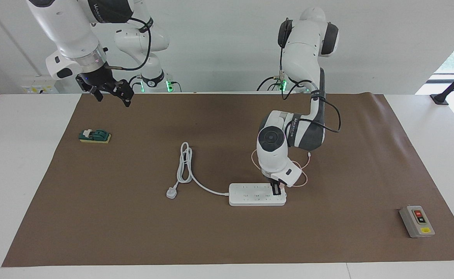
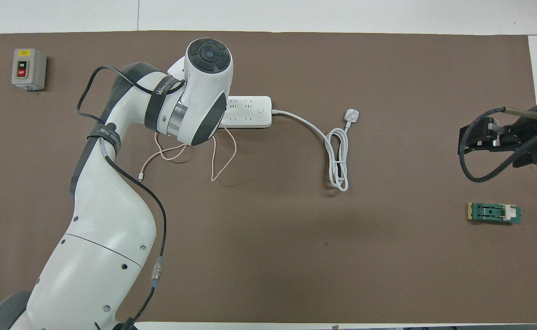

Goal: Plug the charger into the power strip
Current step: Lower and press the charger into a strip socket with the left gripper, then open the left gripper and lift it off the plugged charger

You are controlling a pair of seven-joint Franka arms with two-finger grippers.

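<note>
brown mat [image 1: 134,217] under us: our left gripper [image 1: 276,188], closed on the charger [image 1: 279,186], sits over the power strip [image 1: 250,198] mid-table; next we let go of it. our right gripper [image 1: 110,92] waits, open.

White glossy arms, dark grey joint bands, black cables, black claws

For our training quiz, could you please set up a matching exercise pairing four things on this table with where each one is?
1. long flat white power strip
2. small grey switch box
3. green block on a yellow base
4. thin pink cable

A. under the right pincer, raised
B. looped on the mat beside the strip, nearer the robots
C. under the left pincer
D. at the left arm's end, farthest from the robots

Pairs: 1-C, 2-D, 3-A, 4-B
</note>
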